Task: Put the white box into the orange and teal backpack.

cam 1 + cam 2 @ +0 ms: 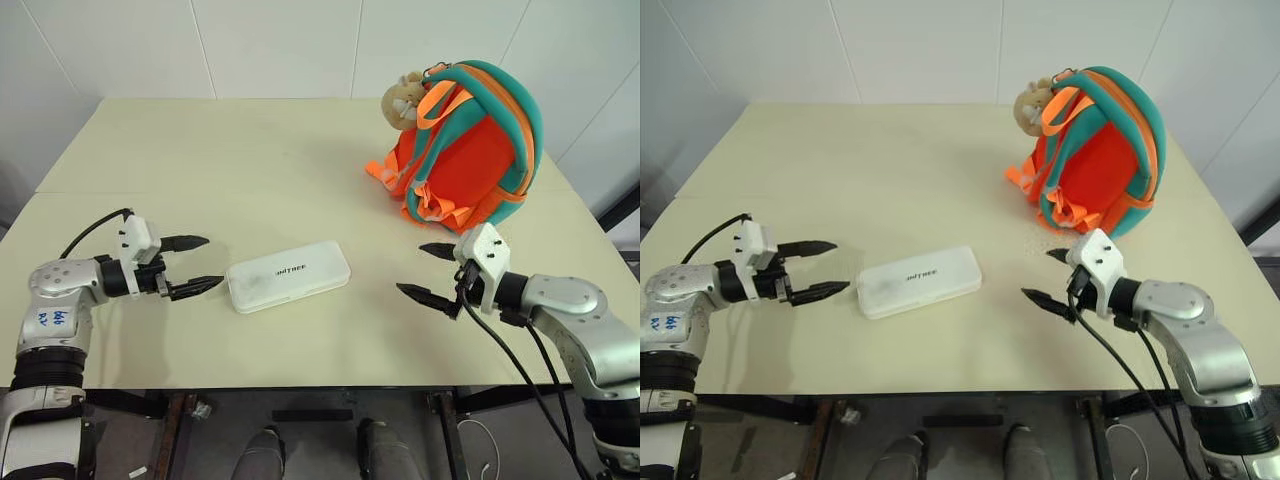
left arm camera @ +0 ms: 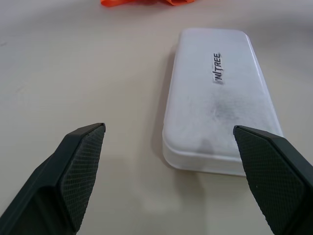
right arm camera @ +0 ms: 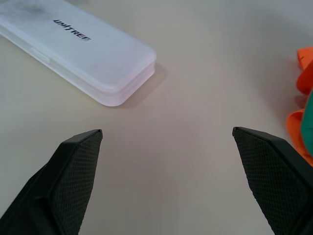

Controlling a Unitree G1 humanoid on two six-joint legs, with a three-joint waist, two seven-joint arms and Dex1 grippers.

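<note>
The orange and teal backpack (image 1: 470,150) stands at the far right of the pale table (image 1: 250,170), and its opening is turned away, so it is hard to tell if it is zipped. A tan plush toy (image 1: 403,100) hangs at its top. The white box (image 1: 288,275) lies flat in the middle, near the front edge, with tiny dark letters on its lid. The left gripper (image 1: 192,265) sits just beside the box's left end, its 2 fingers wide apart, holding nothing. The right gripper (image 1: 428,272) hangs between box and backpack, also wide apart and holding nothing.
</note>
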